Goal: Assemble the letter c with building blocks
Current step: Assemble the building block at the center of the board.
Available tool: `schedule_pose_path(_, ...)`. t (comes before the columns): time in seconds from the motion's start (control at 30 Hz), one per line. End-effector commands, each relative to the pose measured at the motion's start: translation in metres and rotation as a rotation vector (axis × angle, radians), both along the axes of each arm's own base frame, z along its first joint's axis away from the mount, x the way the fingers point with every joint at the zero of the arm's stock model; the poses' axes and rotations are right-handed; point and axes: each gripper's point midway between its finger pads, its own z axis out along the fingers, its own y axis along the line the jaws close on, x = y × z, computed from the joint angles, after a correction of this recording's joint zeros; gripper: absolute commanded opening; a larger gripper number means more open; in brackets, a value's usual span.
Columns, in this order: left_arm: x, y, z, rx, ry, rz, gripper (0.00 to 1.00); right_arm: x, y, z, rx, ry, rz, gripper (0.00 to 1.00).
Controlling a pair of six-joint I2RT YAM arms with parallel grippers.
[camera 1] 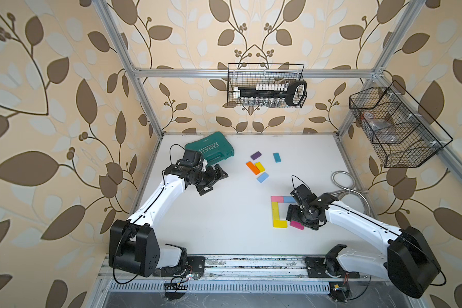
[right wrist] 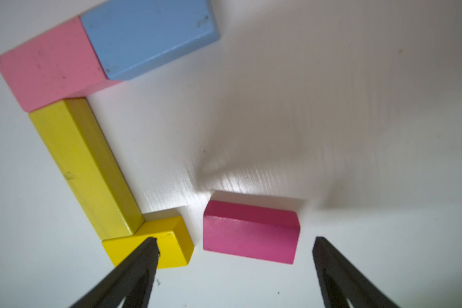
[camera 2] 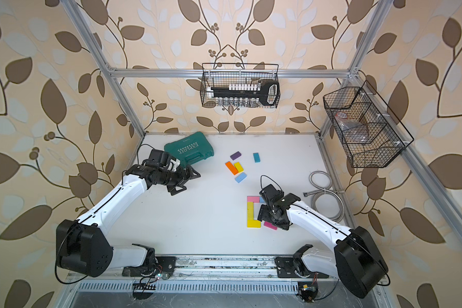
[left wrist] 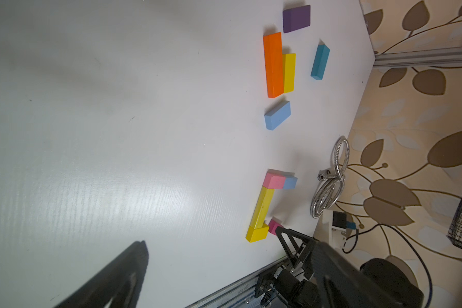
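Flat on the tabletop (camera 1: 224,226), just beside the small yellow block (right wrist: 174,240) with a slim gap — magenta block (right wrist: 250,234), between wide-spread right jaws, untouched; left jaws wide too, empty, near green case (camera 1: 210,146)

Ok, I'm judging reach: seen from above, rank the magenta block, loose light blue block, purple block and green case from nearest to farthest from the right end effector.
From the right end effector, in a top view:
1. magenta block, right under it.
2. loose light blue block, mid-table.
3. purple block, farther back.
4. green case, back corner, left arm's side.
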Motion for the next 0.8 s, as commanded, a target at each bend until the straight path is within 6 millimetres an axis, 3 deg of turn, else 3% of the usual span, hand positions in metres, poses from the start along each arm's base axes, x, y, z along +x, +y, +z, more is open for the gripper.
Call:
schedule_pose_path(0.0, -0.001, -0.004, 0.002, -0.015, -0.012, -0.01, 0.99, 0.01, 0.008, 0.01, 0.061, -0.038, -0.034, 0.9)
schedule_pose_path(0.4, -0.001, -0.003, 0.001, -0.009, -0.011, -0.006, 0.99, 0.043, 0.03, 0.014, 0.094, -0.048, 0.104, 0.89)
schedule_pose_path(0.77, -0.001, -0.003, 0.0, -0.007, -0.009, -0.002, 0.99, 0.045, 0.053, -0.006, 0.161, 0.012, 0.144, 0.88)
